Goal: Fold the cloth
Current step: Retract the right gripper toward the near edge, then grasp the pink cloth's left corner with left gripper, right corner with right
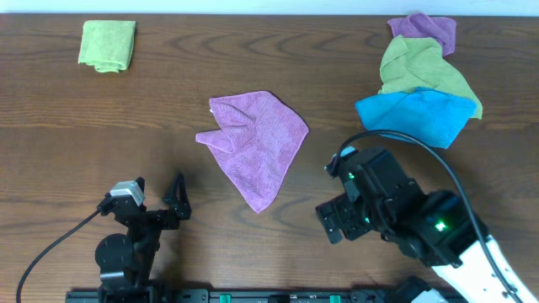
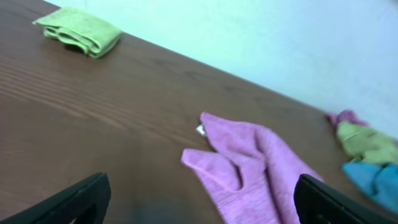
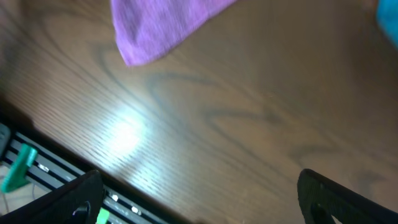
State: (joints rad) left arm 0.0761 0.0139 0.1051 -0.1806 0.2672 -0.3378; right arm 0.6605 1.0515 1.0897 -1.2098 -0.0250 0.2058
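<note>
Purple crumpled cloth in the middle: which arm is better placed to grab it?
Probably right: the right gripper is nearer the crumpled purple cloth's near tip; the left gripper sits farther back.

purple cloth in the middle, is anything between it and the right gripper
Nothing: only bare wooden table lies between the purple cloth and the right gripper, clearest in the overhead view.

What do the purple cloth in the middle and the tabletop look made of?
Purple cloth: looks like soft microfibre or terry, matte, with a fine nubby pile and limp creases. Table: dark brown wood or wood-look laminate, smooth and semi-glossy; grain lines run across it and a light glare shows in the right wrist view.
</note>
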